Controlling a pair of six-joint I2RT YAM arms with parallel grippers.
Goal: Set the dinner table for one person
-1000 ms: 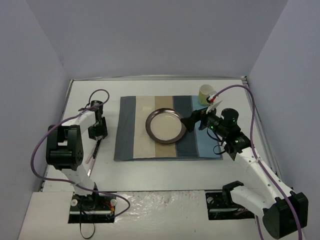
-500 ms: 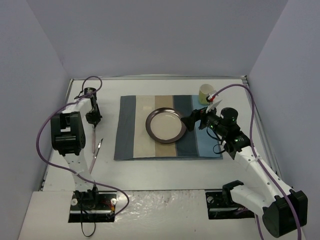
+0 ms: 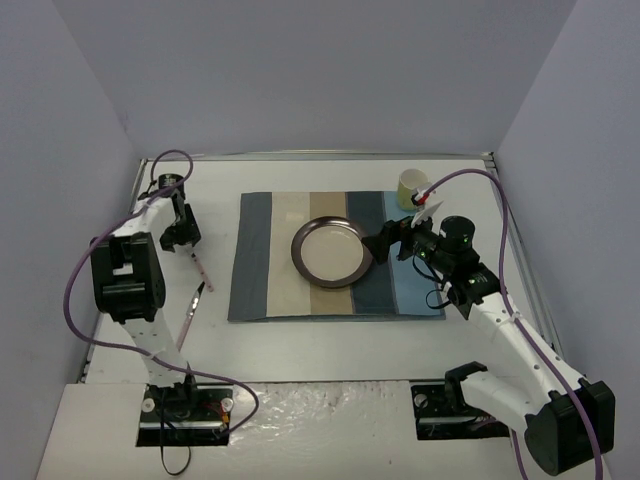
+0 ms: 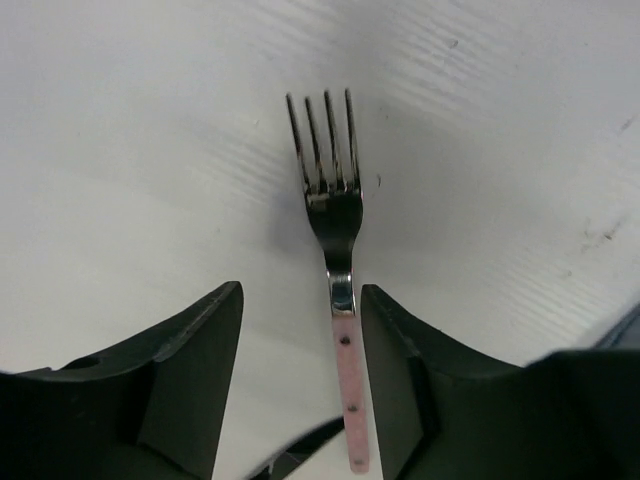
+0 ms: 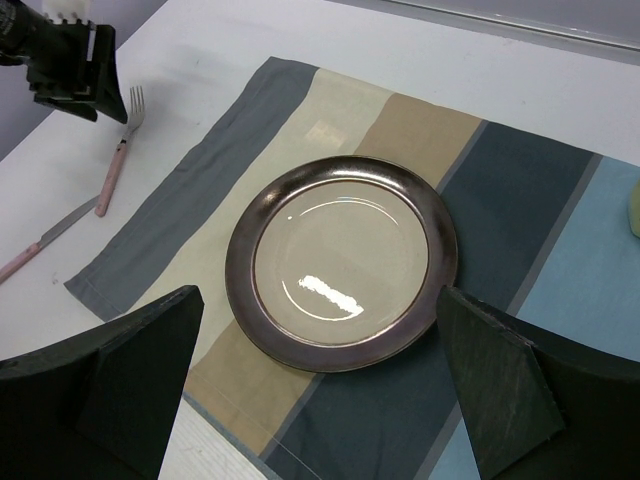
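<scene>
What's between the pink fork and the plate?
Between fork and plate there is only a strip of bare dinner table, then the placemat's grey and cream stripes. The right wrist view shows it.

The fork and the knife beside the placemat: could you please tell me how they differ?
The fork ends in four tines; the knife has a flat blade. The fork's handle lies between the open fingers of the left gripper; no gripper is at the knife. The fork lies farther back, the knife nearer the arm bases. Both have pink handles and lie on the table left of the placemat.
</scene>
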